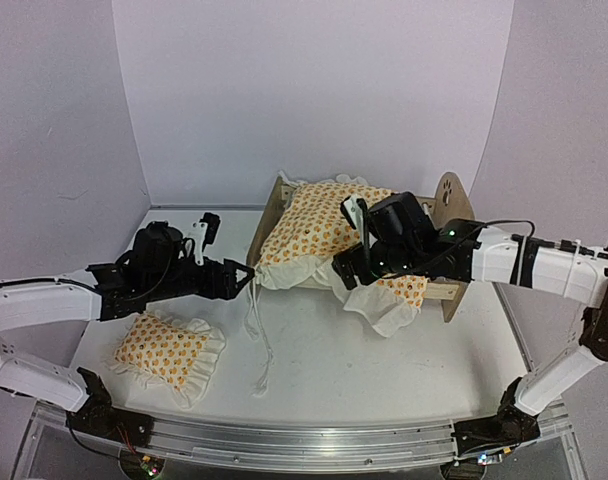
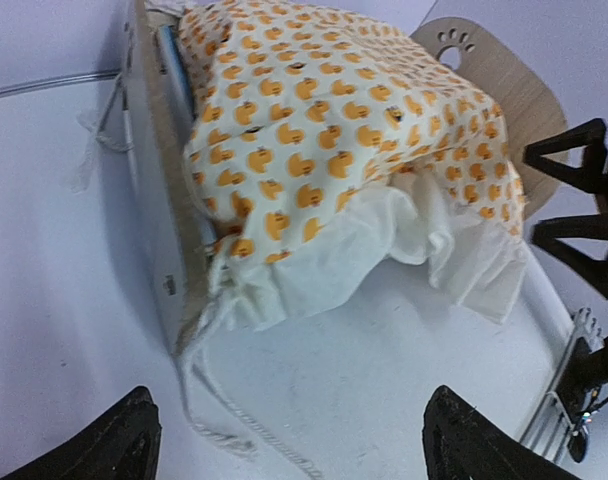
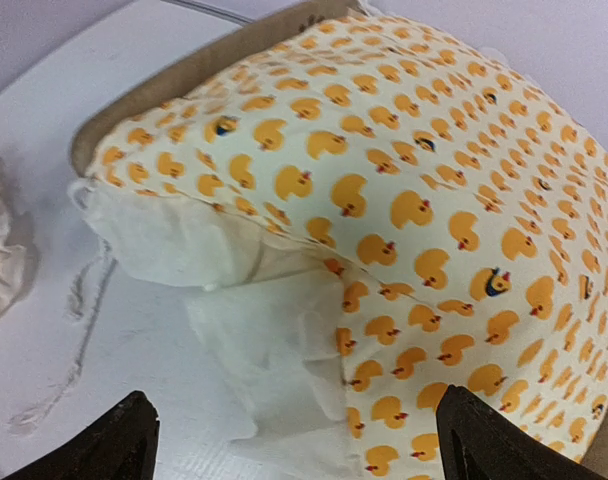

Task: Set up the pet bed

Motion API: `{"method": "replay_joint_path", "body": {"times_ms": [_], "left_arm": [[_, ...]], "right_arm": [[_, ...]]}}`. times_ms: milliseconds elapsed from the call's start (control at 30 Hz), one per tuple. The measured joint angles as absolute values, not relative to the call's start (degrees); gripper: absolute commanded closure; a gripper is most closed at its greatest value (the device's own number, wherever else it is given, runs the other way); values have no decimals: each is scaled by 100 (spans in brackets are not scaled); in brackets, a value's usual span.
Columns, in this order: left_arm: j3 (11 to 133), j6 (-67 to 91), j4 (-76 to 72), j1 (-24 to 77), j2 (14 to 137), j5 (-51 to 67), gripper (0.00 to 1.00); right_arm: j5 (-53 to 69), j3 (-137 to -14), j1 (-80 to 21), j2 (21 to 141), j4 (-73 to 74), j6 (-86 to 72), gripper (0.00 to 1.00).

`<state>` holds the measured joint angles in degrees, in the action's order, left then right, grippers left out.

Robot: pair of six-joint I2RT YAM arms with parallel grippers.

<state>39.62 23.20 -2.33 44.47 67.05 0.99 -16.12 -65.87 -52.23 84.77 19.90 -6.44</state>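
Mostly, the light plywood pet bed (image 1: 272, 212), set at the far middle of the white worktop (image 1: 334, 375), is hidden under a cream ruffled blanket (image 1: 324, 228) printed with orange ducks; only its end boards (image 1: 446, 197) and parts of its rails are seen. The left hand (image 1: 242, 278) and right hand (image 1: 342, 272) are held open, empty, beside the blanket.

One pet bed (image 1: 447, 205) is standing at one o'clock on the table (image 1: 384, 370), and one paw-print cutout (image 1: 446, 186) is showing on it. One duck-patterned blanket (image 1: 329, 225) is lying over it. One matching pillow (image 1: 164, 347) is lying at eight o'clock. One white cord (image 1: 256, 340), perhaps doubled, is trailing at the centre. Two grippers are showing: the left gripper (image 2: 289, 395) at nine o'clock and the right gripper (image 3: 296, 395) at three.
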Motion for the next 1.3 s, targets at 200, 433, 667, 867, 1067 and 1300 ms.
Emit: {"method": "replay_joint_path", "body": {"times_ms": [200,433,667,867,1067,1300], "left_arm": [[4733,2298,-534,4936,7837,14,11],[5548,2045,-932,5378,9113,294,19],[5592,1949,-2171,5647,9478,1302,14],[5621,1887,-2543,6055,9771,1437,8],[5555,1636,-2904,6447,9784,1199,7],[5511,1428,-3177,6440,9942,735,5]], "right_arm": [[-2755,-6899,-5251,8842,3240,-1223,2],[-3011,-6294,-5227,8484,4434,-2821,22],[-1962,-4893,-4394,7470,3765,-3028,5],[-1393,-4353,-4093,7861,2189,-2864,31],[-888,-4447,-4270,8235,1166,-2665,83],[-360,-5140,-4510,7822,1063,-2816,99]]}}
